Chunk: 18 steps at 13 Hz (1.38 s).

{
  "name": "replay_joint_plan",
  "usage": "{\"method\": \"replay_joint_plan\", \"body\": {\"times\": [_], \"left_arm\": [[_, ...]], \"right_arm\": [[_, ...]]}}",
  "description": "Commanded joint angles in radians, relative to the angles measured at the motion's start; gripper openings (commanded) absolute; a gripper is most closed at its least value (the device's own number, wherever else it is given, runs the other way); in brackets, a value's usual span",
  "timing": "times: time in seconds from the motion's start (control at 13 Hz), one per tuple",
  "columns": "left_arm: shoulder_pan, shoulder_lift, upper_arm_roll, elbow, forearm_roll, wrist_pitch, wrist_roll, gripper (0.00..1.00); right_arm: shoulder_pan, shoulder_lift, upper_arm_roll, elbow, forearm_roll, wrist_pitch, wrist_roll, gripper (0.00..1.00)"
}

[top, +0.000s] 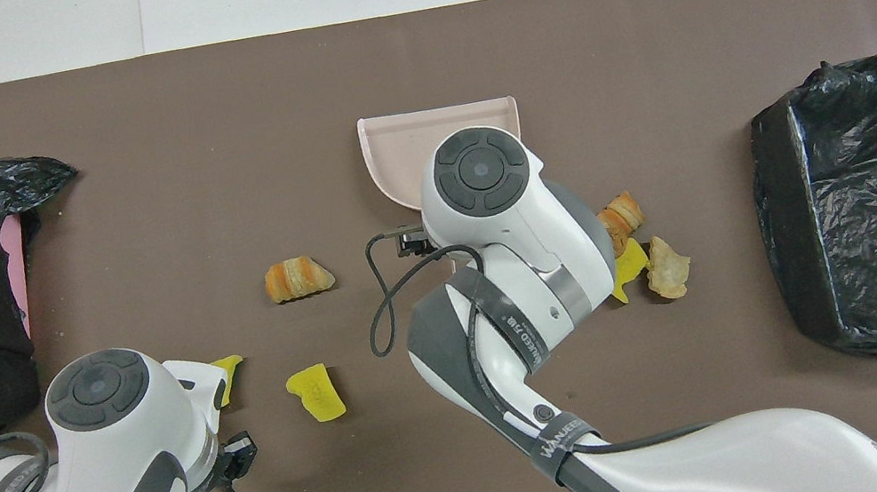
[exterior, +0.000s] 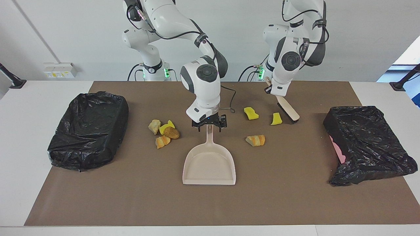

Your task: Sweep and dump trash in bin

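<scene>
Altogether seven trash scraps (exterior: 255, 140), two bins (exterior: 88, 129); left end effector (exterior: 275, 92) grips brush (exterior: 288, 107), right end effector (exterior: 209, 126) spread wide

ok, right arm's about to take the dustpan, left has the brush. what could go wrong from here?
1. The right pincer is open over the dustpan handle, close to the pan; a loose grip may let it tilt or swing.
2. The trash lies in two groups: four scraps toward the right arm's end, three near the brush. One sweep won't gather both.
3. The left pincer holds the brush partway along its handle, so it may twist.
</scene>
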Motion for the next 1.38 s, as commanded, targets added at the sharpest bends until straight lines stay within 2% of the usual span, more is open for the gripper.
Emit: {"method": "replay_joint_plan", "body": {"times": [0.0, 0.08, 0.15, 0.23, 0.31, 0.38, 0.46, 0.61, 0.77, 1.0, 1.15, 1.31], "left_arm": [[0.01, -0.014, -0.012, -0.034, -0.016, 0.081, 0.098, 0.0], [0.007, -0.01, -0.012, -0.033, -0.038, 0.11, 0.123, 0.0], [0.001, -0.003, -0.012, -0.034, -0.067, 0.143, 0.173, 0.0], [-0.001, 0.0, -0.012, -0.033, -0.107, 0.158, 0.234, 0.0], [-0.001, 0.006, -0.012, -0.031, -0.168, 0.178, 0.287, 0.0], [-0.001, 0.009, -0.012, -0.031, -0.193, 0.198, 0.302, 0.0], [0.001, 0.015, -0.012, -0.027, -0.202, 0.213, 0.304, 0.0], [0.001, 0.026, -0.012, -0.022, -0.28, 0.253, 0.31, 0.0], [0.013, 0.046, -0.008, 0.01, -0.29, 0.202, 0.395, 0.0], [0.042, 0.052, -0.007, 0.056, -0.284, 0.093, 0.407, 0.0], [0.052, 0.05, -0.007, 0.062, -0.274, 0.068, 0.402, 0.0], [0.052, 0.052, -0.008, 0.065, -0.268, 0.08, 0.395, 0.0]], "right_arm": [[0.016, -0.016, 0.0, -0.058, 0.004, 0.029, -0.013, 1.0], [0.013, -0.017, 0.0, -0.064, -0.009, 0.03, -0.028, 1.0], [0.012, -0.017, 0.0, -0.064, -0.009, 0.03, -0.034, 0.91], [0.012, -0.017, 0.0, -0.066, -0.009, 0.032, -0.036, 0.75], [0.01, -0.019, 0.0, -0.068, -0.01, 0.027, -0.039, 0.44], [0.01, -0.02, -0.001, -0.071, -0.01, 0.012, -0.034, 0.04], [0.012, -0.02, -0.003, -0.068, -0.01, 0.004, -0.022, 0.0], [0.012, -0.019, -0.006, -0.061, -0.032, 0.0, 0.01, 0.0], [-0.013, -0.034, -0.006, -0.057, -0.013, -0.002, -0.008, 0.0], [-0.105, -0.129, -0.004, -0.067, 0.037, -0.049, -0.35, 0.0], [-0.152, -0.201, -0.004, -0.071, 0.037, -0.178, -0.628, 0.0], [-0.178, -0.25, -0.006, -0.08, 0.033, -0.308, -0.805, 0.0]]}}
